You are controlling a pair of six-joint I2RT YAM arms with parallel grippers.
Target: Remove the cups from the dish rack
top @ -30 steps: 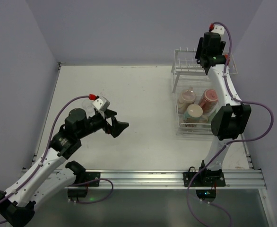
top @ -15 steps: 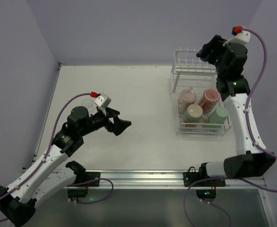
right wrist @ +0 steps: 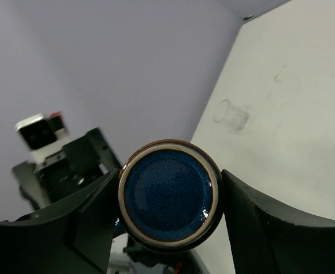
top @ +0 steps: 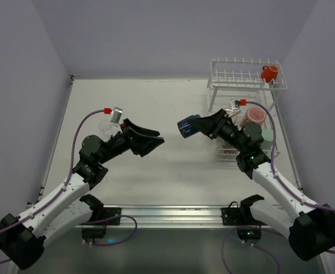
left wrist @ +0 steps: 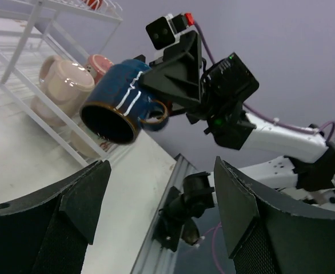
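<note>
3 lilac walls (top: pixel 156 34), pale tbl (top: pixel 156 108), blue cup (top: pixel 186 127) aloft

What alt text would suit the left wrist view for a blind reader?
The right pincer holds a blue mug sideways in the air, its mouth toward the camera. The open left pincer frames the bottom corners; pink mugs lie in the white rack behind.

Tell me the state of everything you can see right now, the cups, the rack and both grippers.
right gripper: shut on dark blue cup
dark blue cup: in the air on its side, mouth toward left gripper
left gripper: open, empty
orange-red cup: on dish rack upper shelf
red-pink cup: in the rack's lower tier
</note>
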